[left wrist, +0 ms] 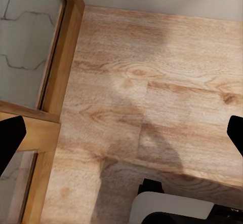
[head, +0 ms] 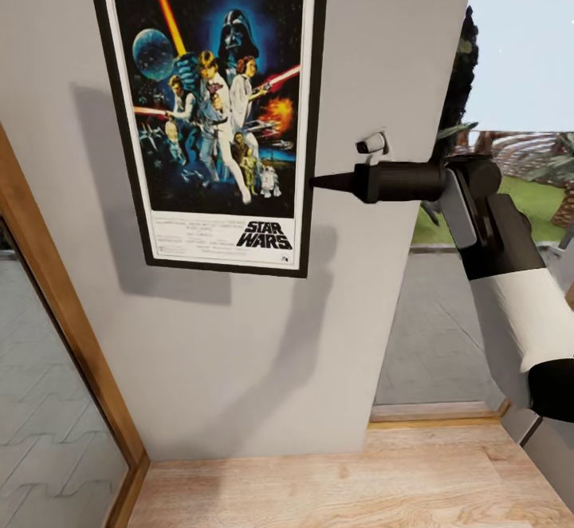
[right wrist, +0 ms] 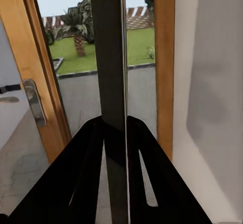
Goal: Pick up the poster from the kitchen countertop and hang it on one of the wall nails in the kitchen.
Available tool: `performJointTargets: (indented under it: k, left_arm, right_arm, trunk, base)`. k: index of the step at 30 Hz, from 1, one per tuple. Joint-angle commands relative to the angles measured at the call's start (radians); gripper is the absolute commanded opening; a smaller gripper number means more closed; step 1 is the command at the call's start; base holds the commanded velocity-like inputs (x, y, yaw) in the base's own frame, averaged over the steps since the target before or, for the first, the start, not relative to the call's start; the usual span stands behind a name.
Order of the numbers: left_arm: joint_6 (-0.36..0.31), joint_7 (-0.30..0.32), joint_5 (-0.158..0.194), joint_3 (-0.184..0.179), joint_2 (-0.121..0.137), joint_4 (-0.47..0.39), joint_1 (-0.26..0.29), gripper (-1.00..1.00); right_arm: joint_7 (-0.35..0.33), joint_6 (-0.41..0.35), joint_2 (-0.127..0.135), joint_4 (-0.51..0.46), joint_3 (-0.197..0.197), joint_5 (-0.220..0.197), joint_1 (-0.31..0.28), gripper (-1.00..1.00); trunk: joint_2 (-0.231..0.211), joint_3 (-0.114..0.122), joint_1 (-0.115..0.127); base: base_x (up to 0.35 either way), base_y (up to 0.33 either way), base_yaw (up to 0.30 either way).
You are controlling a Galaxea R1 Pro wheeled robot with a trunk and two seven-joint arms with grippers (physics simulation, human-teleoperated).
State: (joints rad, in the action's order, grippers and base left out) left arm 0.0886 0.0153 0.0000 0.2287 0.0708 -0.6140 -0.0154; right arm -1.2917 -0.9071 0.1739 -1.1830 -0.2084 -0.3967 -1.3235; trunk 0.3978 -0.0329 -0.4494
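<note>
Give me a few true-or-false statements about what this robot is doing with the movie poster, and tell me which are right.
1. The poster is held out in front of the grey wall. True.
2. The right gripper has let go of the poster. False: in the right wrist view its fingers close on the poster's edge, seen as a dark slat.
3. The left gripper holds a corner of the poster. False: it is open and empty, pointing down at the wooden floor.
4. The poster hangs upside down. False: the "STAR WARS" lettering reads upright near its bottom.
5. A small metal fitting sticks out of the wall just above the right gripper. True.
</note>
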Motion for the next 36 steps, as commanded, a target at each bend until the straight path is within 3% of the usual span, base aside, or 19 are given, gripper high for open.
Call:
performJointTargets:
  k: [1, 11, 36]
  left_arm:
    - [0.002, 0.002, 0.0, 0.001, 0.0, -0.001, 0.0, 1.0]
    - [0.002, 0.002, 0.0, 0.001, 0.0, 0.0, 0.0, 1.0]
    - [0.001, 0.002, 0.0, 0.001, 0.0, 0.0, 0.0, 1.0]
  right_arm:
    - [-0.001, -0.008, 0.001, 0.0, -0.002, -0.007, 0.002, -1.0]
    - [-0.034, 0.054, 0.006, 0.009, -0.002, -0.006, 0.042, -1.0]
    - [-0.038, 0.057, 0.016, 0.008, -0.002, -0.006, 0.046, -1.0]
  trunk:
    - [0.002, -0.002, -0.001]
    - [0.002, -0.002, -0.001]
    - [0.002, -0.002, -0.001]
  base:
    - [0.0, 0.0, 0.0]
    - [0.0, 0.0, 0.0]
    - [0.019, 0.0, 0.0]
